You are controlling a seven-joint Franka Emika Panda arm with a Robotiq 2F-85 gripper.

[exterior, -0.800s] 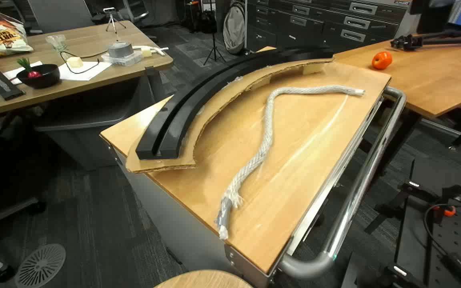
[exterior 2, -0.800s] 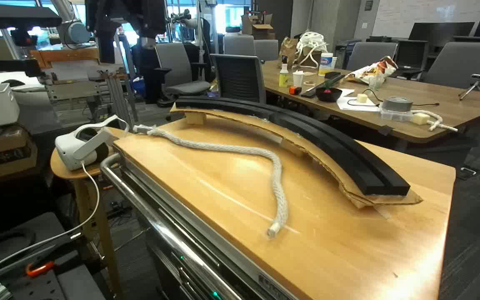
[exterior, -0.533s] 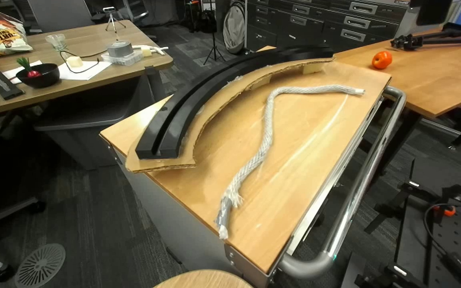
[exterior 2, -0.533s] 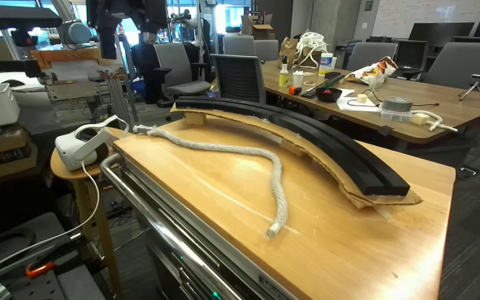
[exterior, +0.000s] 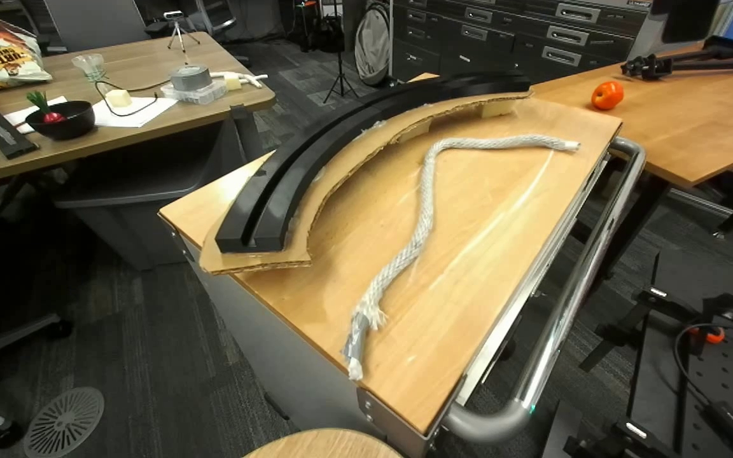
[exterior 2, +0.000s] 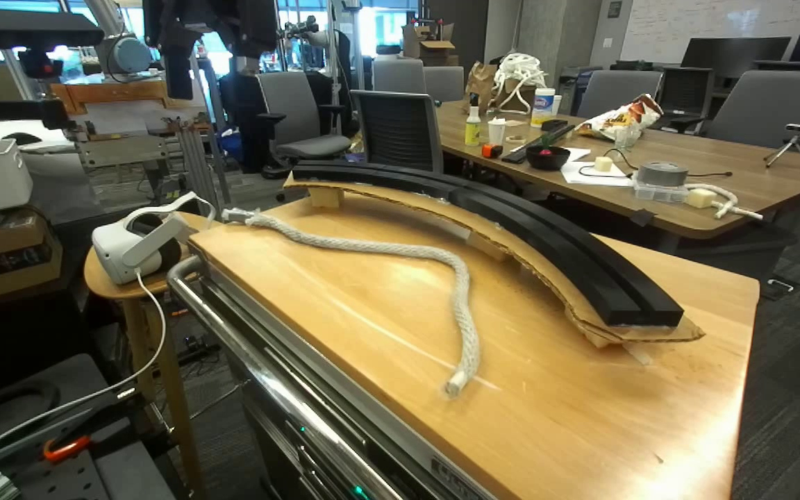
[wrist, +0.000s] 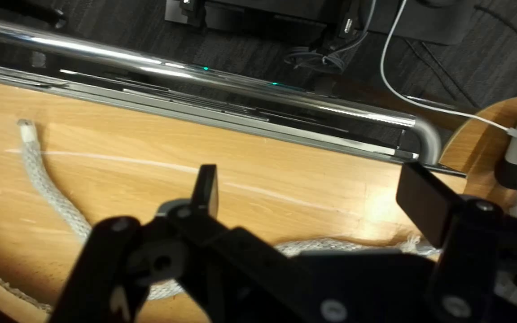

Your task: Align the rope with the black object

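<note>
The pale grey-white braided rope [exterior: 427, 197] lies on the wooden table top in a loose bend, apart from the black object; it also shows in an exterior view [exterior 2: 461, 298]. Its frayed, grey-taped end lies at the table's edge. In the wrist view the rope [wrist: 59, 202] is partly hidden by the gripper. The long curved black object [exterior: 306, 166], with a groove along it, rests on cardboard and shows in an exterior view [exterior 2: 560, 239] too. My gripper [wrist: 308, 184] is open and empty above the table; it also hangs at the top of an exterior view [exterior 2: 211, 80].
The curved cardboard [exterior: 335, 175] is raised on small blocks [exterior 2: 327, 197]. A chrome rail [exterior 2: 268, 389] runs along one table side. A white headset [exterior 2: 137, 243] sits on a stool by the table. A second table [exterior: 691, 114] with an orange-red fruit [exterior: 607, 95] adjoins it.
</note>
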